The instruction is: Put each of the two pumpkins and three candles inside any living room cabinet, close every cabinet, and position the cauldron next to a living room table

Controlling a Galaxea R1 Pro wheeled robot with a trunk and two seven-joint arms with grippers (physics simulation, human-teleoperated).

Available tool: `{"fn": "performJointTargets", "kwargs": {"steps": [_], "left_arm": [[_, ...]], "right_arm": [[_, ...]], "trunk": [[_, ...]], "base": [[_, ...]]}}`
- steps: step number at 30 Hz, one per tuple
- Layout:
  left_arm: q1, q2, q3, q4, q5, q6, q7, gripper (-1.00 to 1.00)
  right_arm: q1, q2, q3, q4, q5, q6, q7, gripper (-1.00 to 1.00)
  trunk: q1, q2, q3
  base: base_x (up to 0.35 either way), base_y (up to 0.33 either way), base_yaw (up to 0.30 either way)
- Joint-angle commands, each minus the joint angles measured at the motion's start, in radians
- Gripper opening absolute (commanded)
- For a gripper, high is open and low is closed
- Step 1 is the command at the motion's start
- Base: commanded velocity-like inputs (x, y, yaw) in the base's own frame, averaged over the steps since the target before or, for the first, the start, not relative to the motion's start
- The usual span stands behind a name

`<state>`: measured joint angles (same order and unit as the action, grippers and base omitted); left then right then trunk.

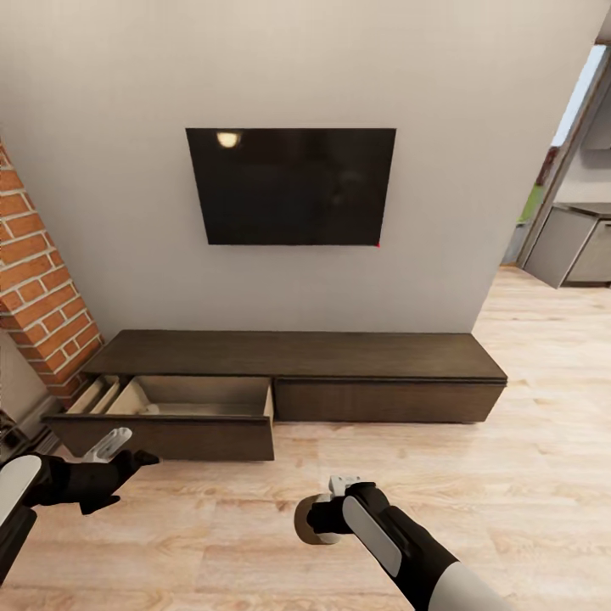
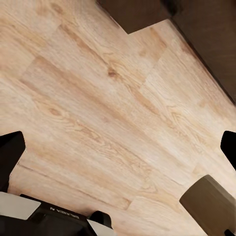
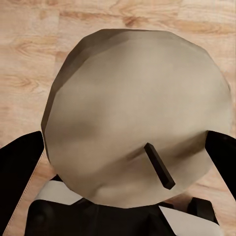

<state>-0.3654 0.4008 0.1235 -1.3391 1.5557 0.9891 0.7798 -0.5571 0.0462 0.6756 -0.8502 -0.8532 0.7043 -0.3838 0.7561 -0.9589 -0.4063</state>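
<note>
Beige wax fills my right wrist camera: a candle (image 3: pixel 137 118), wick end toward the lens, sits pinched between the right gripper's (image 1: pixel 327 513) dark fingers (image 3: pixel 19 172). The cabinet (image 1: pixel 305 356) lies ahead of that gripper and off to its left, its left drawer (image 1: pixel 182 412) pulled out, pale inside. My left gripper (image 1: pixel 119 454) hangs nearer that drawer, jaws spread and empty over bare floor (image 2: pixel 98 108). I judge the right arm must reach forward-left across to drop the candle in.
</note>
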Motion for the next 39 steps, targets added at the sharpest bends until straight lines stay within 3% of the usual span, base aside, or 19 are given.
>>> {"fn": "performJointTargets", "kwargs": {"steps": [1, 13, 31, 39], "left_arm": [[-0.001, 0.000, 0.001, 0.000, 0.010, 0.002, 0.010, 1.00], [0.000, 0.001, 0.001, 0.000, 0.010, 0.002, 0.010, 1.00], [0.000, 0.002, 0.001, 0.001, 0.010, 0.002, 0.010, 1.00], [0.000, 0.001, 0.001, 0.001, 0.010, 0.002, 0.010, 1.00]], "right_arm": [[-0.001, 0.000, 0.002, -0.001, -0.012, 0.000, -0.009, -1.00], [-0.001, -0.001, -0.001, -0.001, -0.012, 0.000, -0.007, -1.00], [-0.001, 0.002, -0.001, -0.001, -0.013, 0.001, -0.005, -1.00], [-0.001, 0.002, 0.001, -0.001, -0.012, 0.001, -0.010, -1.00]], "trunk": [[0.000, -0.001, -0.001], [0.000, -0.001, -0.001], [0.000, -0.001, -0.001], [0.000, -0.001, -0.001]], "base": [[0.197, 0.274, 0.009], [0.173, 0.294, -0.002], [0.112, 0.315, -0.173], [0.120, 0.322, 0.121]]}}
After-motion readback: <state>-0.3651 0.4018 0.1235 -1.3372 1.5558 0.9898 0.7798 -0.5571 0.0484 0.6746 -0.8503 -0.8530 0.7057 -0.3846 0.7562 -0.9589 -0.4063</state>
